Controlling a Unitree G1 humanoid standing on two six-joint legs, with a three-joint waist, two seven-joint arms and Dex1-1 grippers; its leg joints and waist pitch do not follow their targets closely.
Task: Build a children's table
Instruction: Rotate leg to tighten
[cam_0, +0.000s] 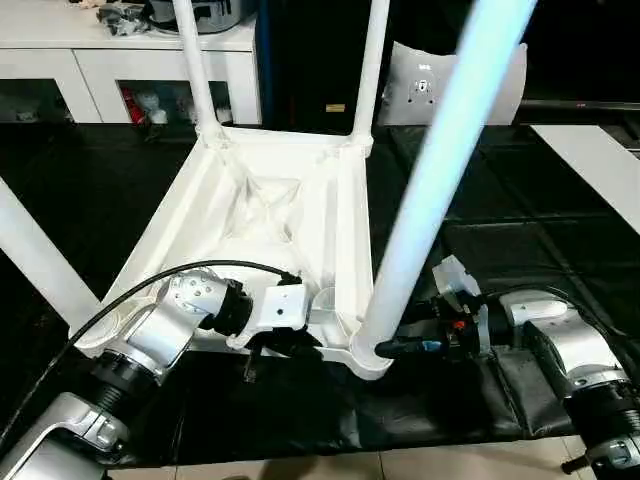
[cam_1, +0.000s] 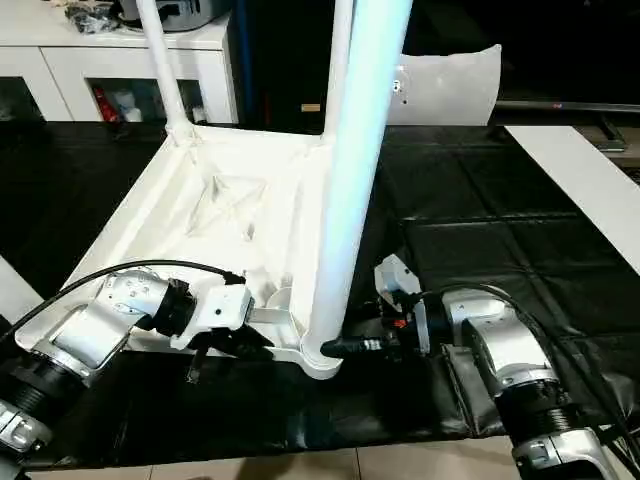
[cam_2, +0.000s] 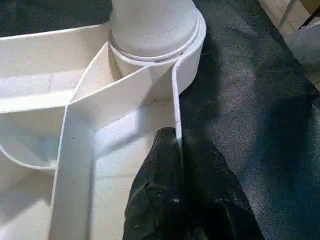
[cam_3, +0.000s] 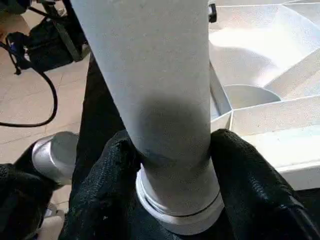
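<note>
The white table top (cam_0: 270, 200) lies upside down on the black mat, its ribbed underside up. Two legs (cam_0: 195, 70) (cam_0: 370, 60) stand in the far corner sockets. A third leg (cam_0: 440, 170) stands in the near right socket, and my right gripper (cam_3: 172, 165) is shut around its base, one black finger (cam_3: 107, 175) on each side. Another white leg (cam_0: 40, 260) rises by the near left corner. My left gripper (cam_2: 177, 145) is shut on the thin near rim (cam_2: 176, 100) of the table top, just beside the near right socket (cam_2: 187, 65).
A white cabinet (cam_0: 100, 60) with glass doors stands at the back left. A white board (cam_0: 590, 160) lies at the right on the black mat (cam_0: 520, 220). A white pouch (cam_0: 420, 85) leans at the back. A black cable (cam_0: 150, 285) arcs over my left forearm. Tiled floor (cam_0: 300, 468) begins at the mat's near edge.
</note>
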